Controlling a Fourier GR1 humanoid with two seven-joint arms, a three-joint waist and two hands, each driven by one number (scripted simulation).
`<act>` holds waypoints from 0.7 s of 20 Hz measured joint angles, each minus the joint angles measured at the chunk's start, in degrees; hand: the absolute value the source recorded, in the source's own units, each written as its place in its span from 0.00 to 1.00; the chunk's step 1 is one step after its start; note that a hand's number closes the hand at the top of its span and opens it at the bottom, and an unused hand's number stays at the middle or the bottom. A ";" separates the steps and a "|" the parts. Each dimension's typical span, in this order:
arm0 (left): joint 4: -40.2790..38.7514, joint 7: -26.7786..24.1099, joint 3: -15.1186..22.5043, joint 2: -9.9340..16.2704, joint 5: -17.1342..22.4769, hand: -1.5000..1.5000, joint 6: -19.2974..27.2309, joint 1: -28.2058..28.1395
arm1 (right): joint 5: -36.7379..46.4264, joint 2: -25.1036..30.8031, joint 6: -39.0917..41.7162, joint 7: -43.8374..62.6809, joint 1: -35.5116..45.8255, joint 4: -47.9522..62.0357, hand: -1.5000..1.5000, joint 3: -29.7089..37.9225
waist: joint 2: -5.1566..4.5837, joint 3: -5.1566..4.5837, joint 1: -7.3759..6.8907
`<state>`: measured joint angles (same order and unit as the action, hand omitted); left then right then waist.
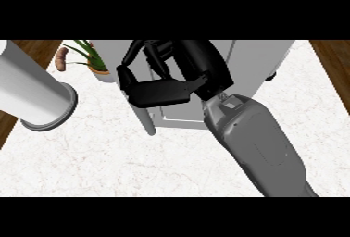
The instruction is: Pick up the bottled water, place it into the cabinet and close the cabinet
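The pale grey cabinet (253,60) stands at the back middle of the counter. Its door (145,119) juts toward me as a thin panel, ajar. My right hand (198,65) is up against the cabinet's front above that door. Its fingers (126,74) bend down on the door's left side, and the thumb (160,95) lies across its top on the right. Between them is a wide gap with nothing in it. No bottled water shows anywhere; the hand and forearm hide much of the cabinet's opening. My left hand is out of the picture.
A thick pale cylinder with a flanged end (41,99) slants in from the upper left over the counter's edge. A potted green plant (96,60) stands left of the cabinet. The white marble counter (103,162) spreads in front, with dark wood beyond both sides.
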<state>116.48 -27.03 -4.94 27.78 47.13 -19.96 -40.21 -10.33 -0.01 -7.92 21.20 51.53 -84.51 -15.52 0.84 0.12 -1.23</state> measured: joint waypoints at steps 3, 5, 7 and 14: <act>-0.04 0.66 -0.80 -0.02 0.42 1.00 -0.64 -0.04 | -0.23 -0.02 1.65 -1.96 0.68 2.71 1.00 0.36 | 0.68 0.16 -0.03; -0.41 1.10 -1.16 0.22 0.83 1.00 -1.22 0.58 | -0.34 -0.01 2.13 -3.38 0.98 4.11 1.00 0.29 | 1.03 0.20 -0.09; -0.72 1.26 -1.52 0.36 0.94 1.00 -1.65 0.99 | -0.25 -0.02 2.48 -5.25 1.07 5.33 1.00 0.11 | 1.35 0.13 -0.36; -0.58 2.86 -2.27 1.40 2.78 1.00 -2.08 2.67 | 0.33 -0.03 2.53 -9.63 2.57 9.12 1.00 -1.16 | 1.71 -0.45 -1.34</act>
<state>115.90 -24.17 -7.21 29.18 49.91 -22.04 -37.54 -9.99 -0.04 -5.39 11.58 54.11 -75.39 -16.68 2.55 -0.33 -2.57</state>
